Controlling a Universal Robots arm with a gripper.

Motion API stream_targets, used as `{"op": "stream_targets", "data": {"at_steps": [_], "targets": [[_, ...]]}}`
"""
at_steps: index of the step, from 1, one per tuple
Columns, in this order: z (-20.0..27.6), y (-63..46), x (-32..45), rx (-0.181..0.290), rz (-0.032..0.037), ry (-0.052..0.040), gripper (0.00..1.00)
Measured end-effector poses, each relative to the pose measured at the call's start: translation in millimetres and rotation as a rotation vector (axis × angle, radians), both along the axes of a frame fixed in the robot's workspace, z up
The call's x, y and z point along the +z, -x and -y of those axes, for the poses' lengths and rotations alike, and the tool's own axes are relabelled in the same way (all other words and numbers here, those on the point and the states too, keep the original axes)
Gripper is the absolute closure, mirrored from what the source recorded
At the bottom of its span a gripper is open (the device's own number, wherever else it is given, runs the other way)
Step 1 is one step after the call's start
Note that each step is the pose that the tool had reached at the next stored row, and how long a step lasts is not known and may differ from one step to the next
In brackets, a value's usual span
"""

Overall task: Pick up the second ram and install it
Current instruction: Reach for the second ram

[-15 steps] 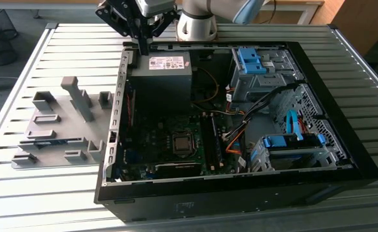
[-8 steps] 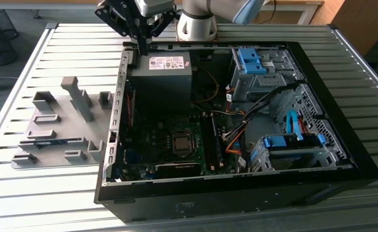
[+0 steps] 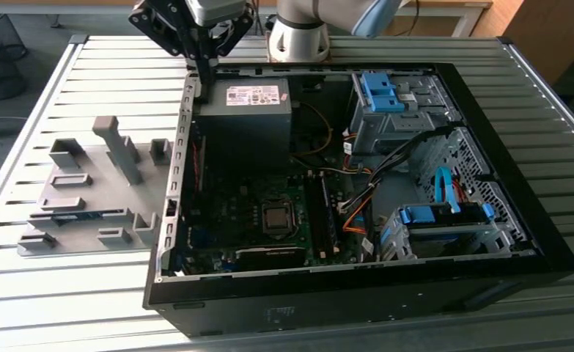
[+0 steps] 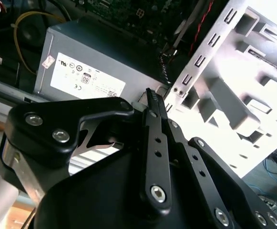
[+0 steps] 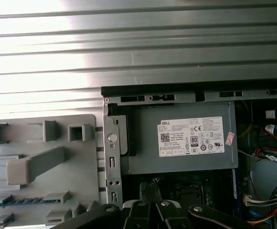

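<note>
On the slatted counter (image 3: pixel 32 293), the ram (image 5: pixel 19 201) lies half-hidden in the fixture (image 3: pixel 81 183); the claw (image 3: pixel 204 94), clenched empty, hangs above the case (image 3: pixel 365 301) edge.

The claw (image 3: pixel 204 79) hangs above the power supply (image 3: pixel 245 117), over its corner on the exterior view's left. It points straight down with its black fingers (image 4: pixel 155 143) drawn together into one narrow tip. In the second wrist view that tip lies over the power supply's edge, the black linkage bars fanning out behind it. The grey wrist (image 3: pixel 214 9) sits above the claw, and the pale arm (image 3: pixel 301 33) with its blue joint cap rises beyond the power supply.
</note>
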State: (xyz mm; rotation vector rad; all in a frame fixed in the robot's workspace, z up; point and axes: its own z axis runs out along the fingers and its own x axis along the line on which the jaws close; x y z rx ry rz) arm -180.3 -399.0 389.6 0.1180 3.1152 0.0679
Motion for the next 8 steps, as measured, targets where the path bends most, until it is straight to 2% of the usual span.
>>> {"op": "stream_targets", "data": {"at_steps": [8], "targets": [[0.0, 11.6, -0.3, 0.0, 0.0, 0.0, 0.9]]}}
